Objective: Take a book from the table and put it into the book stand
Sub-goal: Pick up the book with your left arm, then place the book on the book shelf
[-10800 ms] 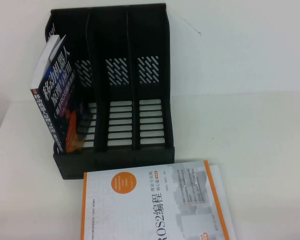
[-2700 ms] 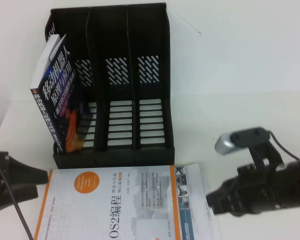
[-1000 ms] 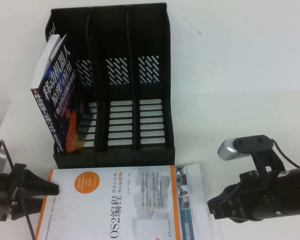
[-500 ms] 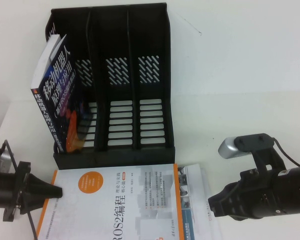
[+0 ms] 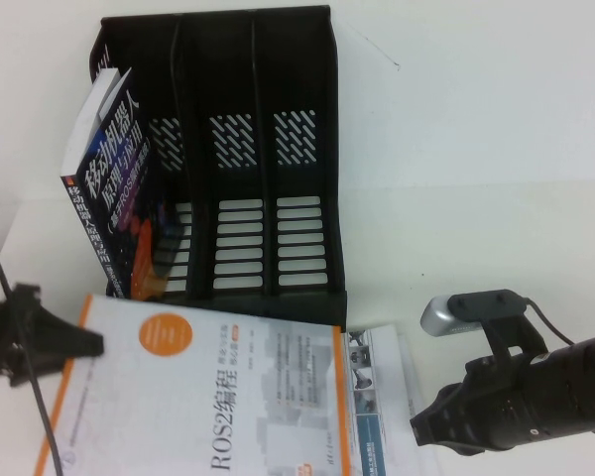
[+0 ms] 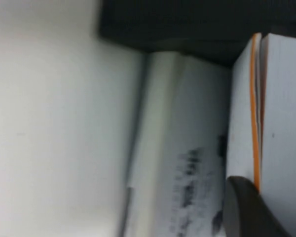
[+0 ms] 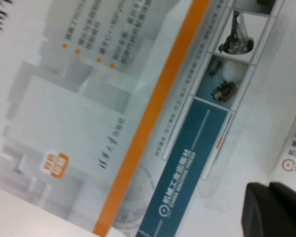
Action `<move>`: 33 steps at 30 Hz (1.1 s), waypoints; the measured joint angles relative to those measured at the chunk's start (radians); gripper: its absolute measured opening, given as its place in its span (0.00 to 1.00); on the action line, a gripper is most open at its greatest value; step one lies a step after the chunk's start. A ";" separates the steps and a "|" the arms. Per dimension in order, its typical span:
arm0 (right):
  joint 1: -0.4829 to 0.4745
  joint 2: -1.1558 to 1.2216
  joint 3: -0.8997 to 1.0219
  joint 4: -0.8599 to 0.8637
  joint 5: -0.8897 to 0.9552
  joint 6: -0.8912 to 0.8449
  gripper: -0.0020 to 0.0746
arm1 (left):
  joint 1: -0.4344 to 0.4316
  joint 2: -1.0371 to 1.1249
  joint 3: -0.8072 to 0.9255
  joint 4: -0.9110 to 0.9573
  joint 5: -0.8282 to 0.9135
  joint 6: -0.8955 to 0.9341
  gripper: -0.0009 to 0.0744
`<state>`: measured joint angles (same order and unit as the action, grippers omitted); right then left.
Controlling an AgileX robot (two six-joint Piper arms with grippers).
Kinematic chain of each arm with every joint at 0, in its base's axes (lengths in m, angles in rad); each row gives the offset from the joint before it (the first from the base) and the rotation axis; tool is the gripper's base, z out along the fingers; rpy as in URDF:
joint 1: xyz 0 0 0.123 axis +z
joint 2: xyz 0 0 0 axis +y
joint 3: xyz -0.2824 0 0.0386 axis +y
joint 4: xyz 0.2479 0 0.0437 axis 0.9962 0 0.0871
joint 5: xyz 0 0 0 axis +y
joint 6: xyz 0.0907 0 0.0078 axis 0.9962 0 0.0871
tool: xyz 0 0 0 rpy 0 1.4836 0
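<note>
The book [image 5: 228, 397], white with an orange stripe, an orange circle and a "ROS2" title, lies in front of the book stand [image 5: 238, 149] with its left edge raised off the table [image 5: 476, 198]. My left gripper [image 5: 84, 343] is shut on that raised edge. In the left wrist view one finger [image 6: 241, 212] presses the book's orange-edged cover [image 6: 286, 123]. My right gripper [image 5: 423, 426] is shut, with its tips on the white book with the car-suspension drawing [image 5: 382, 397] that lies under the ROS2 book. The right wrist view shows the shut gripper [image 7: 269, 207] over that lower book [image 7: 222, 113].
A dark blue book [image 5: 109, 188] leans in the stand's left slot. The middle and right slots hold nothing. The stand's front lip [image 6: 187, 19] is close behind the raised book. Bare table lies to the right of the stand.
My left gripper has closed in on the book's left edge and lifted it, so the book now tilts up on the left and covers the stand's front lip. My right gripper has come down to the lower book.
</note>
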<state>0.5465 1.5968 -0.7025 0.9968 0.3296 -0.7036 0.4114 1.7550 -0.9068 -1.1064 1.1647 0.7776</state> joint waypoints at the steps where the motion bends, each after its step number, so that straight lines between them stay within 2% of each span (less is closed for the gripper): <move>1: 0.000 0.000 0.000 0.001 0.000 0.000 0.03 | 0.000 -0.041 0.000 0.005 0.000 -0.011 0.16; 8: 0.000 0.004 0.000 0.009 0.000 0.000 0.03 | -0.011 -0.317 0.002 0.032 0.004 -0.092 0.15; 15: 0.000 0.004 0.000 -0.009 0.081 0.000 0.03 | -0.018 -0.590 0.009 0.028 0.033 -0.155 0.15; 19: 0.000 0.004 0.000 -0.012 0.120 0.000 0.03 | -0.018 -0.696 -0.048 0.037 0.050 -0.226 0.15; 27: 0.000 -0.053 0.000 -0.017 0.202 0.000 0.03 | -0.020 -0.739 -0.262 0.029 0.001 -0.342 0.15; 33: 0.000 -0.135 0.000 -0.017 0.244 0.001 0.03 | -0.020 -0.655 -0.461 0.025 -0.100 -0.401 0.15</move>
<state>0.5465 1.4620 -0.7025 0.9794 0.5736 -0.7023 0.3918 1.0998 -1.3673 -1.0814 1.0650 0.3762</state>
